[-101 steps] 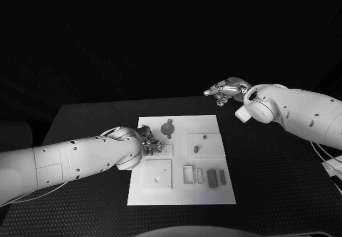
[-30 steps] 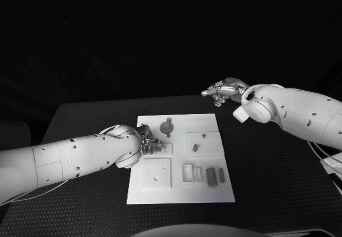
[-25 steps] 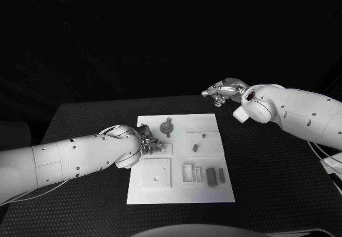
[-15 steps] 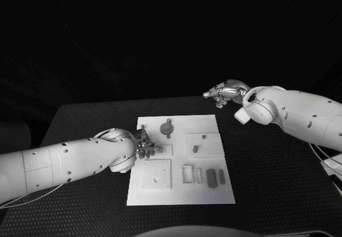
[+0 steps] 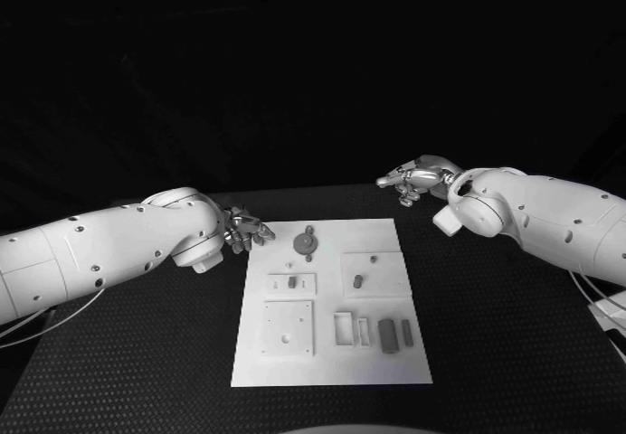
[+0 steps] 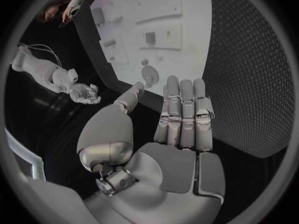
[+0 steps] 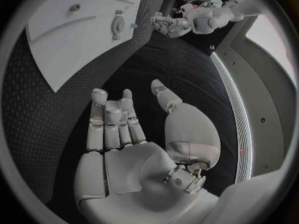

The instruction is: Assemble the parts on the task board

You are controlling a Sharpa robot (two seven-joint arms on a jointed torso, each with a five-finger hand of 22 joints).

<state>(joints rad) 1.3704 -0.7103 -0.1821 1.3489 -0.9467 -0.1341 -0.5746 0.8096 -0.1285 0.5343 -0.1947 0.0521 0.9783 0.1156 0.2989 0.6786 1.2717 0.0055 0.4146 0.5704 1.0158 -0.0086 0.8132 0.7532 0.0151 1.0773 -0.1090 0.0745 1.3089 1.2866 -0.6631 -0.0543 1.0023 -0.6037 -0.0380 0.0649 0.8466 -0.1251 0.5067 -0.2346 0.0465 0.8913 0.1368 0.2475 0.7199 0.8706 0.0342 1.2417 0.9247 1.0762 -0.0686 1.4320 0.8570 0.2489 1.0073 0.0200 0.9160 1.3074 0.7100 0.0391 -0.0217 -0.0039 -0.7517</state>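
Board (image 5: pixel 333 307) lies mid-worktop (image 5: pixel 508 334) with grey parts (image 5: pixel 387 331) on it. I see my left hand (image 5: pixel 245 229) empty, fingers close together, just off the board's far left corner; my right hand (image 5: pixel 412 177), equally empty, hovers beyond its far right corner.

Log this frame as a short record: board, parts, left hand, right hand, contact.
board: white task board flat in the middle of the black table
parts: round part at the far end; two dark bars near the right edge
left hand: left hand off the board's far left corner, fingers straight, holding nothing
right hand: right hand beyond the far right corner, holding nothing
contact: neither hand touches the board or a part
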